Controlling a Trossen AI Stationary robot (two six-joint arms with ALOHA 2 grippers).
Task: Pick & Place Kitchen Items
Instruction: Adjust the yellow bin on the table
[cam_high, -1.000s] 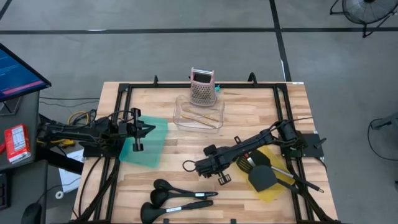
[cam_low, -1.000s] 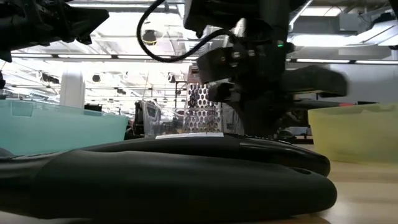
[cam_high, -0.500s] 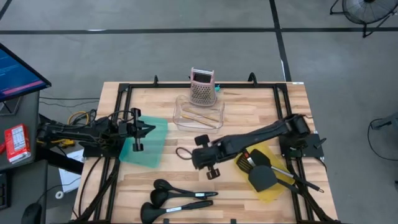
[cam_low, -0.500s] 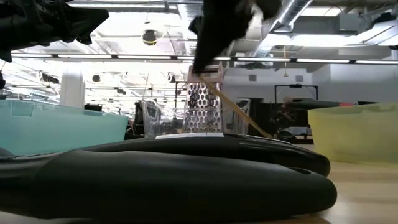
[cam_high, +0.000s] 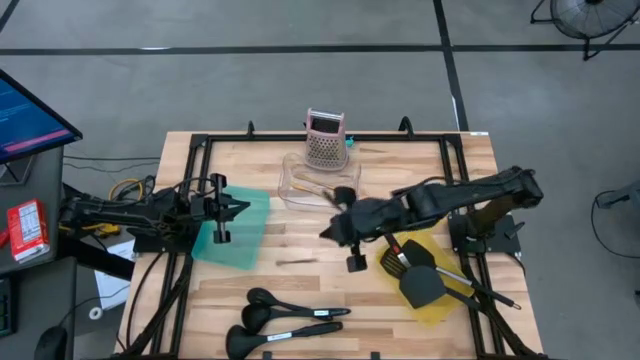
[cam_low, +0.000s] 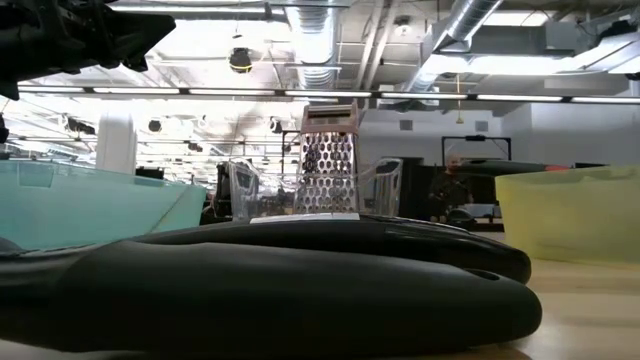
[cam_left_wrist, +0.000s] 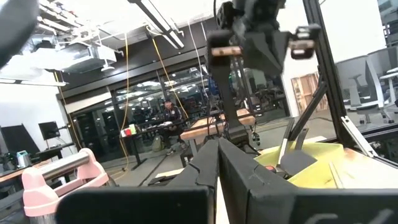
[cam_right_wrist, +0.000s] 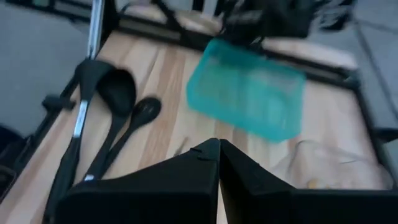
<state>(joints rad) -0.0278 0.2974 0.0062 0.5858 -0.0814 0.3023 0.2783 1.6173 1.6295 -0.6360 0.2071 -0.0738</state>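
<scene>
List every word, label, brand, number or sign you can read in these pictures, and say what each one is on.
No text can be read in any view.
Red box beside the table: printing, too small to read.
Blue screen at the far left: lines of text, too small to read.
Black utensils at the table's front: pale marks on the handles, too small to read.

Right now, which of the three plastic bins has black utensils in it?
The yellow translucent bin near the table's right edge: a black slotted turner and spatula lie in it. The teal bin looks empty; the clear bin holds only pale sticks.
</scene>
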